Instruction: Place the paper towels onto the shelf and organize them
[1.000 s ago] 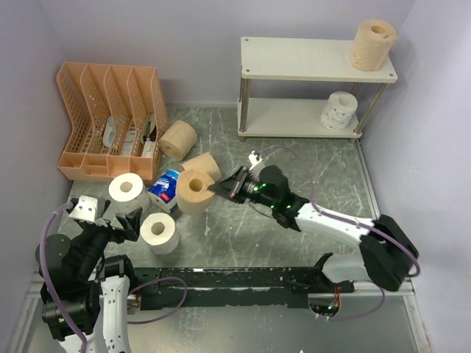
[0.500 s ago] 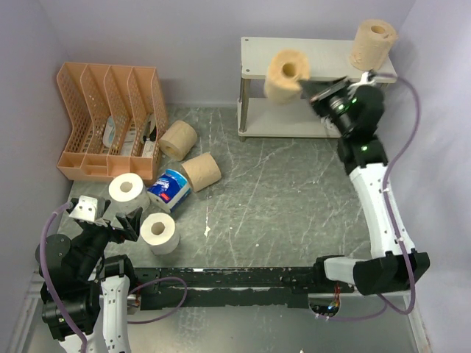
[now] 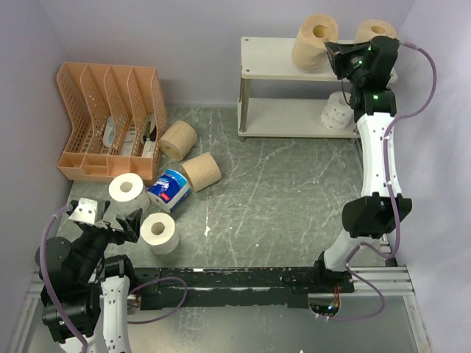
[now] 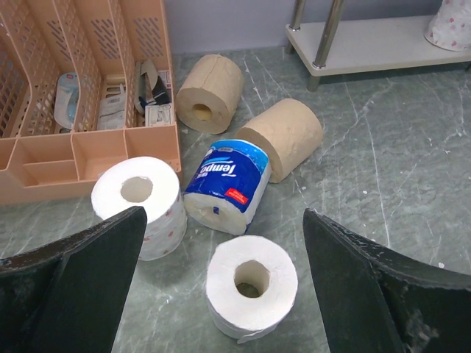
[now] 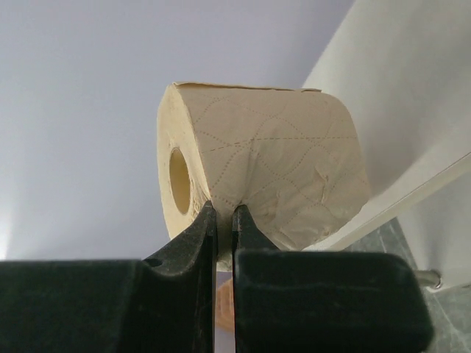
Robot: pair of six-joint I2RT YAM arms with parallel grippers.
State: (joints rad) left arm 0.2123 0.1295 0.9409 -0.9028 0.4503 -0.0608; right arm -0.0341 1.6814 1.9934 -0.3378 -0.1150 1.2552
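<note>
Your left gripper (image 4: 224, 220) is hanging spread wide, facing the white roll (image 4: 252, 283) and the blue-and-white wrapped roll (image 4: 227, 184) on the table. Your right gripper (image 5: 219, 213) is pinching a tan roll (image 5: 265, 176) by its wall, holding it at the shelf's (image 3: 268, 59) top board.

My right gripper (image 5: 219, 217) pinches a tan roll (image 5: 272, 176) at the cream shelf's (image 3: 272, 62) top, beside another tan roll (image 3: 375, 31); a dotted roll (image 3: 338, 110) stands below. Well apart lie two white rolls (image 4: 252, 283), two tan ones (image 4: 283, 136), one blue-wrapped roll (image 4: 224, 184).

pale lilac walls (image 3: 147, 29) enclose a scratched grey-green marbled floor (image 3: 280, 206).
</note>
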